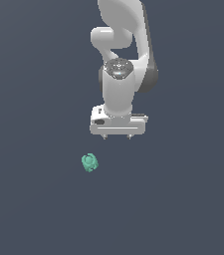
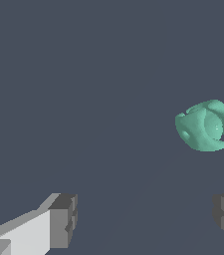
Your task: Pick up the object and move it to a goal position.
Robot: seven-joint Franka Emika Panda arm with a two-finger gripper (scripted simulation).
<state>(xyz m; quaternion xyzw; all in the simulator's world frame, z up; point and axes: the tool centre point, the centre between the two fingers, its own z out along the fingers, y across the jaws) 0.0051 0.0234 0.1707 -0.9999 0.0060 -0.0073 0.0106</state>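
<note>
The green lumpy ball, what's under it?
Only the plain dark grey floor shows around the green lumpy ball. The spot right beneath it is covered by the ball itself. The pincer hangs open off to one side, not over it.

Open dark floor (image 1: pixel 39 209) surrounds the teal object (image 1: pixel 89 163) on every side (nothing stands near it), and the gripper (image 1: pixel 117 137), jaws apart, hangs clear of it.
</note>
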